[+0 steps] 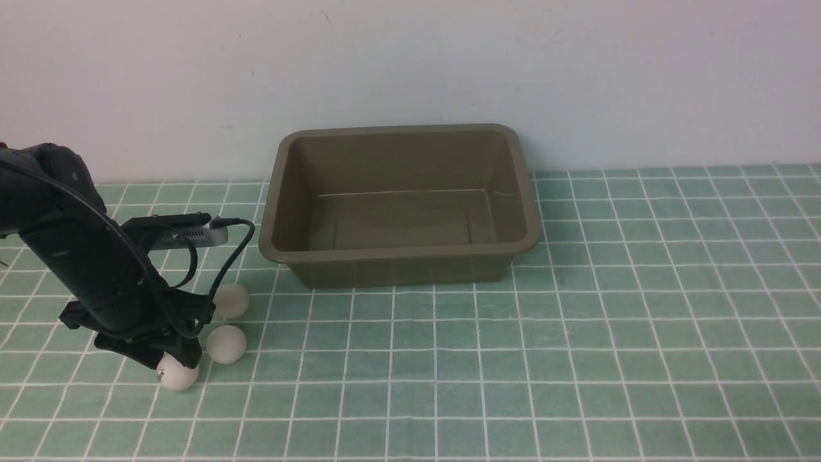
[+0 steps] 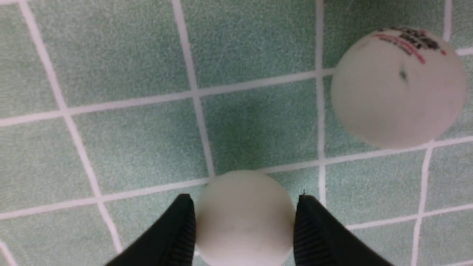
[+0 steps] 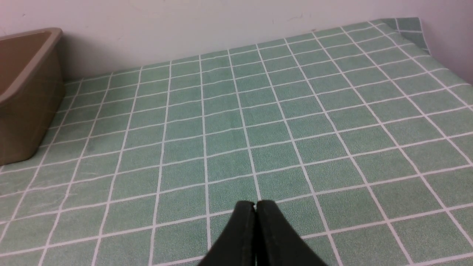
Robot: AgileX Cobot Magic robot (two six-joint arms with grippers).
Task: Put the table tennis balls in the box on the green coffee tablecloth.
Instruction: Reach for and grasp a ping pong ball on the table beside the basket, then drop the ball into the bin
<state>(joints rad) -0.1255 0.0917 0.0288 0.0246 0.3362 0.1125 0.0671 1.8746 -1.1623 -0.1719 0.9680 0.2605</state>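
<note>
Left gripper (image 2: 245, 201), set low over the green coffee tablecloth (image 1: 577, 359) off the left front corner of the box (image 1: 397, 266), pinches one table tennis ball (image 2: 244, 225) between its ribbed pads, presumably for lifting into the empty box. Two free balls (image 1: 226, 344) lie just beside. Right gripper (image 3: 255, 208), closed on nothing, idles right of the box.

Box (image 1: 397, 251) at back on tablecloth (image 1: 577, 353), three balls (image 1: 226, 344) front-left of it

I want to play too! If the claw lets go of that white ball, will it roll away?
Probably yes: the ball is round and the tablecloth looks flat. It might slip out, since the left claw pinches just its two sides. It looks small, so likely light.
</note>
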